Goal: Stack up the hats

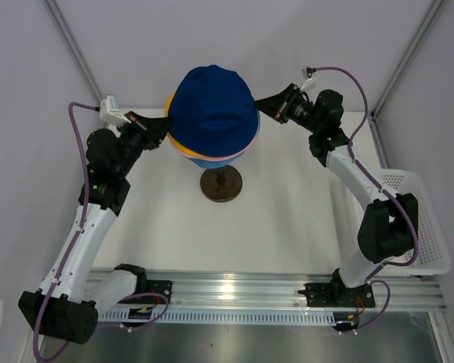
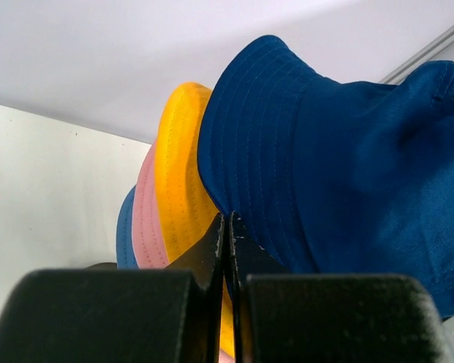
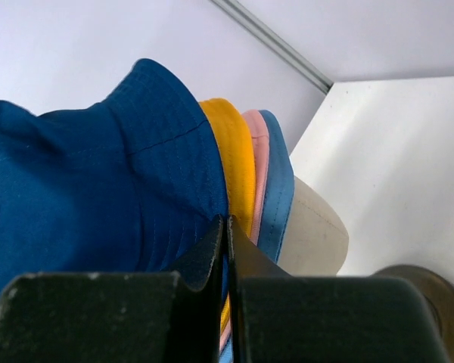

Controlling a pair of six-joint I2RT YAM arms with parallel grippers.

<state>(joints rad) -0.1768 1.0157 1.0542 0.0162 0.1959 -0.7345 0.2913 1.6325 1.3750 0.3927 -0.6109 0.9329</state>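
Four hats sit stacked on the cream head form [image 3: 314, 234] with its dark brown base [image 1: 221, 185]. The navy blue hat [image 1: 212, 106] is on top. Under it show the brims of the yellow-orange hat [image 2: 178, 166], the pink hat [image 2: 147, 219] and the light blue hat [image 3: 278, 181]. My left gripper [image 1: 163, 128] is shut on the navy hat's left brim, and its tips show in the left wrist view [image 2: 227, 219]. My right gripper [image 1: 261, 106] is shut on the navy hat's right brim, and its tips show in the right wrist view [image 3: 227, 221].
A white mesh basket [image 1: 420, 219] stands at the table's right edge, beside the right arm. Grey frame posts rise at the back corners. A metal rail runs along the near edge under both arm bases.
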